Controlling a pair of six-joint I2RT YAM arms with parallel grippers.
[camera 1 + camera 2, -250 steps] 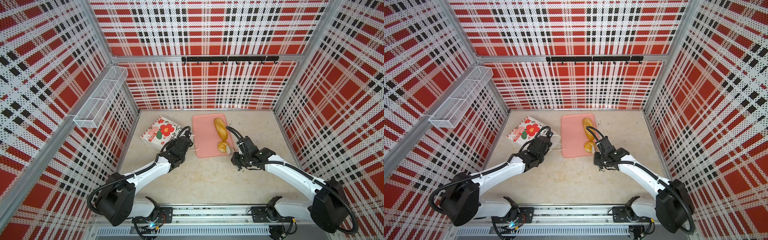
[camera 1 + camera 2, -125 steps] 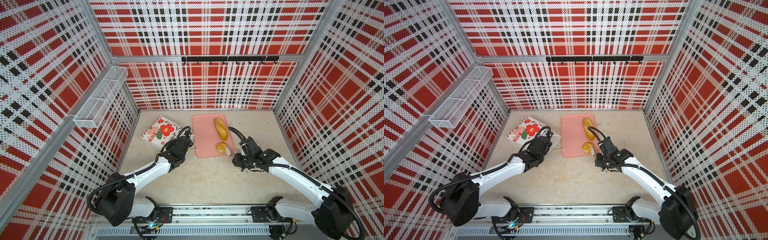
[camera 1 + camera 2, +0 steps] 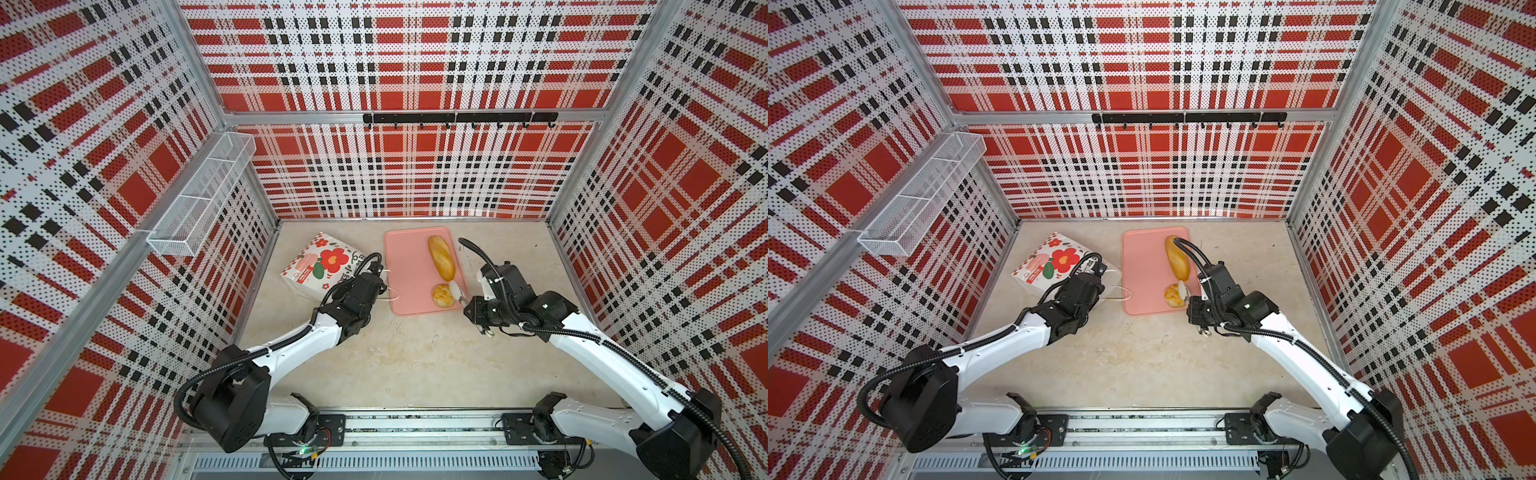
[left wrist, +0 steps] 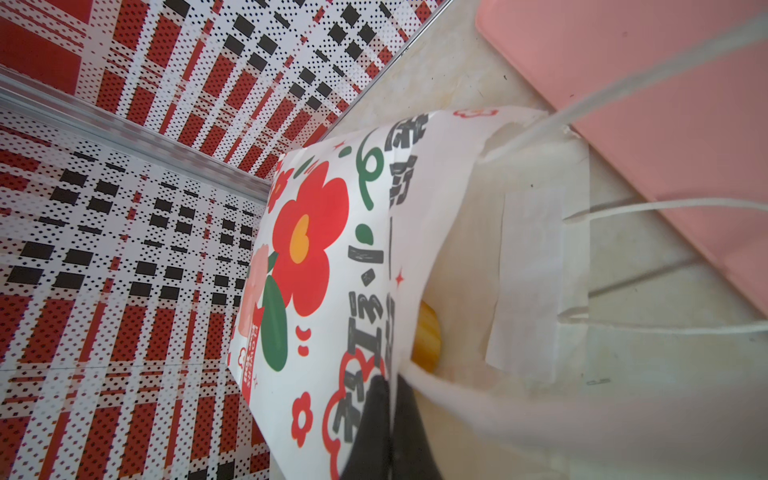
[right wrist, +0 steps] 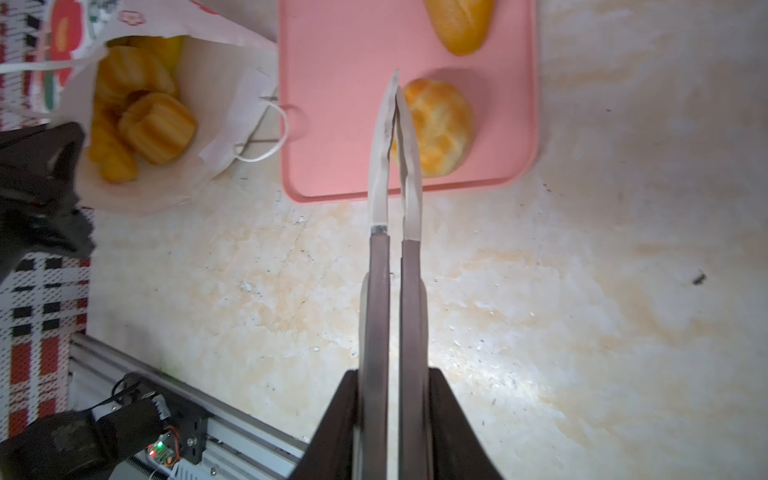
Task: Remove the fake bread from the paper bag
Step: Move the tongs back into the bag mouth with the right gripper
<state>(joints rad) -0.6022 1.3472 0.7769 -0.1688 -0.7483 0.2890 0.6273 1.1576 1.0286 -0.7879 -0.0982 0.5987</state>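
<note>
My L claw [image 4: 386, 395] is clenched on the rim of the paper bag [image 3: 322, 266]. The bag lies on its side at far left of the table [image 3: 415, 357], mouth facing right twd the pink tray [image 3: 405, 270]. Fake bread [image 5: 133, 79] shows inside the mouth: a fluted ring [image 5: 156, 126] in front, striped yellow rolls [image 5: 110, 156] beside it. My R claw [image 5: 395, 83] is pinched together w/ nothing in it, tips over the tray by the round bun [image 3: 441, 294]; can't tell if touching. The bun sits at the tray's near right corner, the long loaf [image 3: 441, 257] just beyond it.
</note>
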